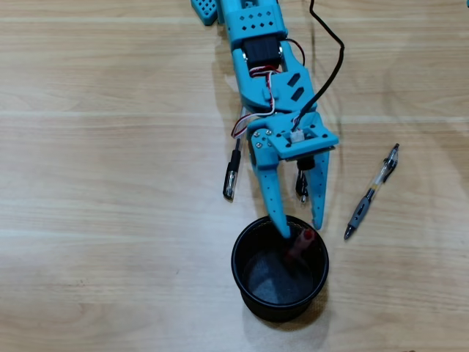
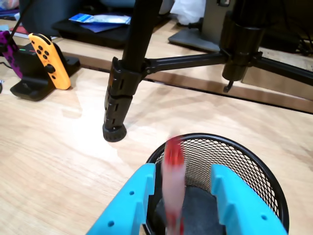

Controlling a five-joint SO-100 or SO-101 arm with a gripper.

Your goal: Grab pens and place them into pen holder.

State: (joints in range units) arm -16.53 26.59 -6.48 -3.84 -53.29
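Note:
The black mesh pen holder (image 1: pixel 239 273) stands at the bottom middle of the overhead view. My blue gripper (image 1: pixel 300 227) hangs over its far rim, open, jaws spread wider than a pen. A red and clear pen (image 1: pixel 300 246) is inside the holder (image 2: pixel 254 166), still dropping from between my open fingers. In the wrist view this pen (image 2: pixel 173 186) is a blurred streak between my gripper (image 2: pixel 183 170) fingers, close to the left one. A black pen (image 1: pixel 232 174) lies left of the gripper, another black pen (image 1: pixel 301 185) lies partly hidden under it, and a clear pen with a grey grip (image 1: pixel 372 192) lies to the right.
A black cable (image 1: pixel 331 66) runs along the arm in the overhead view. Beyond the holder, the wrist view shows a black tripod leg (image 2: pixel 119 100) standing on the wooden table, and an orange game controller (image 2: pixel 49 66) in a dock at far left.

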